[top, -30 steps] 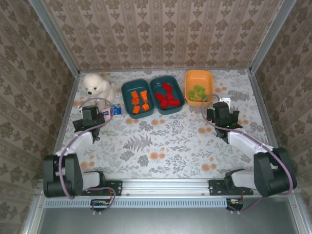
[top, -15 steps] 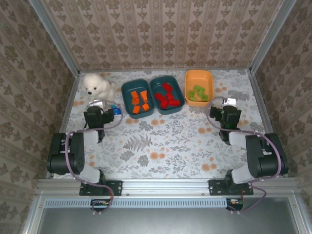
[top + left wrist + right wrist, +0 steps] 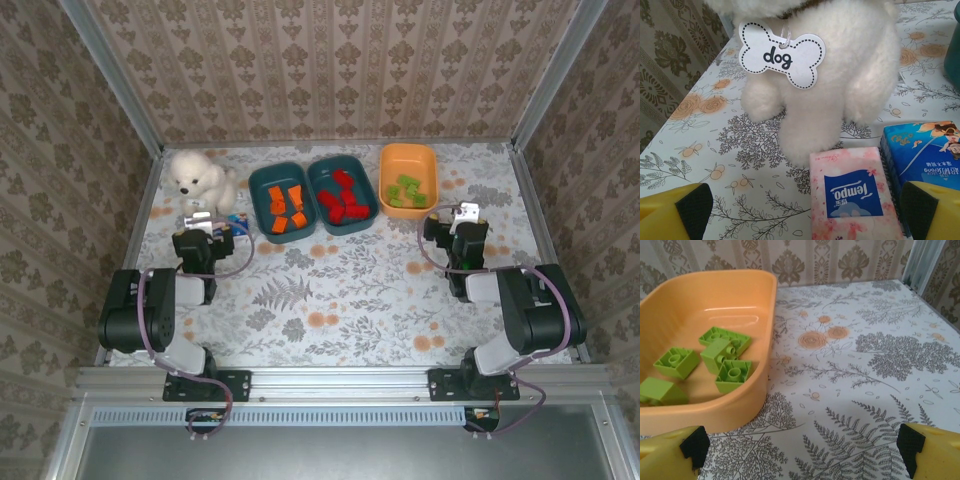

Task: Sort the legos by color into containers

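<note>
Studded plastic legos (image 3: 732, 372) lie at the far side: green in the smooth, rounded orange tray (image 3: 765, 305), orange and red in teal trays (image 3: 258, 190). Left gripper (image 3: 805, 212) and right gripper (image 3: 802, 447) gape wide, empty.

Your orange tray (image 3: 700, 295) is glossy smooth plastic, the green legos (image 3: 735, 374) duller plastic; the dog (image 3: 850, 65) is fluffy plush, its tag (image 3: 782, 52) matt paper.
</note>
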`<state>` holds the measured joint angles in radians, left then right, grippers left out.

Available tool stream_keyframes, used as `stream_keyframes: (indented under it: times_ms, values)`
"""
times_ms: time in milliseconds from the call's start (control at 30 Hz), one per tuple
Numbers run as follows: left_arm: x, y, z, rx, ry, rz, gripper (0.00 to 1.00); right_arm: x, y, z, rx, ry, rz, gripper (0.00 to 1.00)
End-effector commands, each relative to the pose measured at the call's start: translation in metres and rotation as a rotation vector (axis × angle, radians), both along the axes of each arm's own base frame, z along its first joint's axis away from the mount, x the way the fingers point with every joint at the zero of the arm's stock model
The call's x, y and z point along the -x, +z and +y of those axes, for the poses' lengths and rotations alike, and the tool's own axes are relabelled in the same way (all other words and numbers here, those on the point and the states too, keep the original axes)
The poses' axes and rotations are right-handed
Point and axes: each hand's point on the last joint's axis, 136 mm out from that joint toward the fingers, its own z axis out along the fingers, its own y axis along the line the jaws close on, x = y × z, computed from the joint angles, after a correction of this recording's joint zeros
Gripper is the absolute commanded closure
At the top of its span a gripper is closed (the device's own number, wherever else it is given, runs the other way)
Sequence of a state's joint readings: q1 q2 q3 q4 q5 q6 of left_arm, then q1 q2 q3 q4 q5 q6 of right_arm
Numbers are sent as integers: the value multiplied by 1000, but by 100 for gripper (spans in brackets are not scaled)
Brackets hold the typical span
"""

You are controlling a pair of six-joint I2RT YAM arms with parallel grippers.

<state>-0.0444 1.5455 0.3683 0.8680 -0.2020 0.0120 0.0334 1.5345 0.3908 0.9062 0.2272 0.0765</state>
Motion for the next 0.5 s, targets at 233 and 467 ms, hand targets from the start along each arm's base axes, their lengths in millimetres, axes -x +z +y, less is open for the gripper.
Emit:
stream_keyframes:
  times_ms: [233,467]
  values:
    - [-7,16,-1,0,-3,-55,0,0,-3,8,19,37,18,0]
    - [-7,16,-1,-1,-3,-57,0,0,-3,8,17,42,19,0]
